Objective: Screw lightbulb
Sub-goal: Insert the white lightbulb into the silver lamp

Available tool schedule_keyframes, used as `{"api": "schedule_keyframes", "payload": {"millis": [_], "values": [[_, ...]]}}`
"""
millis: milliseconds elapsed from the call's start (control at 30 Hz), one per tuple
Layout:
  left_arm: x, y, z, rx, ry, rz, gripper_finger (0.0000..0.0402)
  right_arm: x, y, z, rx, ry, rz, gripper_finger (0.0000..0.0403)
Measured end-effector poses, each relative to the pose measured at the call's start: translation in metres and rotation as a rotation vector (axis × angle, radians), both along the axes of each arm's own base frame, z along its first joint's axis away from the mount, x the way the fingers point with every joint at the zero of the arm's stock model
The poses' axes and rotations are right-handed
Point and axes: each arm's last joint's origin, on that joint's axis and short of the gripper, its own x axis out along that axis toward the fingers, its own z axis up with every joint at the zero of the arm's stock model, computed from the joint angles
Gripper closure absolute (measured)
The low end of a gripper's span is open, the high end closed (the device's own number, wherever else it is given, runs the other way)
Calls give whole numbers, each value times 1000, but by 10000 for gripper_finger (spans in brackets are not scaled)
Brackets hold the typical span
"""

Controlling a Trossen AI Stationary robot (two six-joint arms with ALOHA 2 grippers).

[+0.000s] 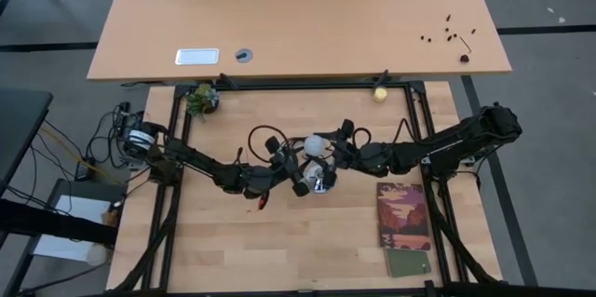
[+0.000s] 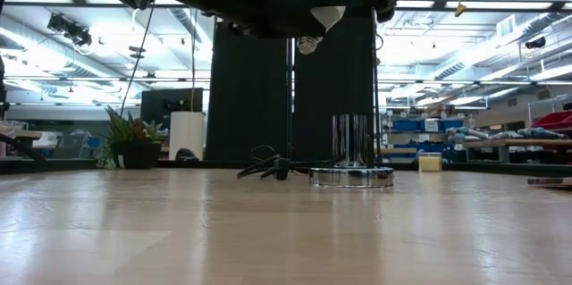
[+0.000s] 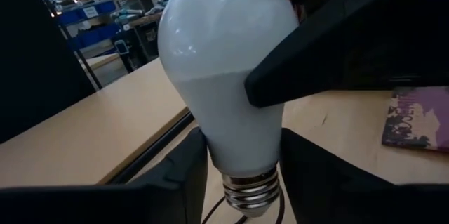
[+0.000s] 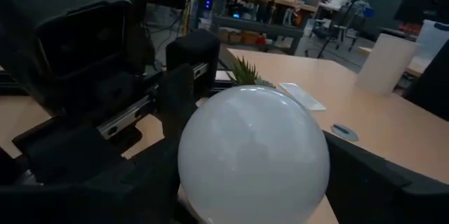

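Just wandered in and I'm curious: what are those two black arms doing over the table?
Both arms meet mid-table around a white lightbulb. The right gripper holds its round top; the left gripper is at its neck, above the screw base. The bulb hangs in the air over a silver socket, not yet screwed in.

Wooden table (image 1: pixel 214 241) with socket (image 2: pixel 351 174), booklet (image 1: pixel 403 215), plant (image 1: pixel 200 100).
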Motion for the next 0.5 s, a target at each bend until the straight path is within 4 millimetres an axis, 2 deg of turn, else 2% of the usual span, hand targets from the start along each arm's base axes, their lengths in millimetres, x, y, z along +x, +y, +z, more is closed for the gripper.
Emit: {"api": "schedule_keyframes", "payload": {"millis": [233,500], "values": [[0,-1,-1,8,11,-4,245,-1,8,0,-17,11,38,101],[-2,0,-11,71,155,-2,244,-3,11,-7,43,81,132,78]]}}
